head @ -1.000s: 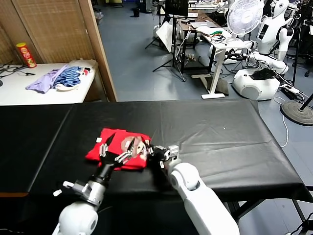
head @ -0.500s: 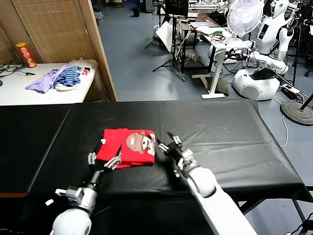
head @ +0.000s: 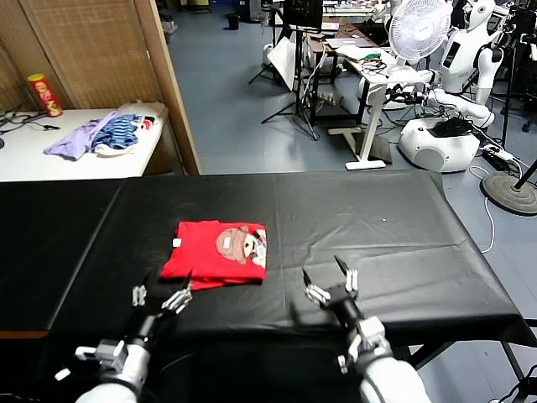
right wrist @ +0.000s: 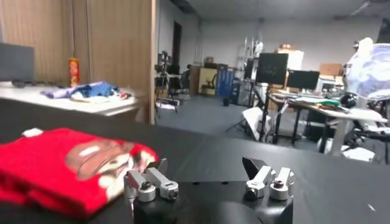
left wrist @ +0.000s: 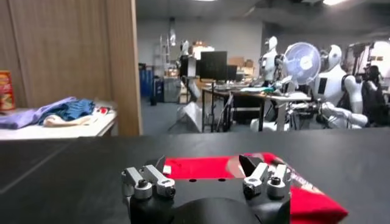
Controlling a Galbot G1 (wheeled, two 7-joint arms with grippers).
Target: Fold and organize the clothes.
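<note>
The clothes, a bright red T-shirt, lie folded into a flat rectangle on the black table, cartoon print up and a small white tag at the far left corner. In the left wrist view the red shirt lies just beyond my open left gripper. The right wrist view has the shirt off to one side of my open right gripper. Seen from the head, my left gripper hovers near the table's front edge below the shirt's left corner. My right gripper is right of the shirt, empty.
A white side table at the back left holds a heap of lilac and blue-striped garments and a red can. A wooden partition stands behind the table. Desks, a fan and other robots fill the background.
My right gripper has opened and let go of the shirt. Both grippers have drawn back toward the front edge, leaving the shirt folded flat on the table.
</note>
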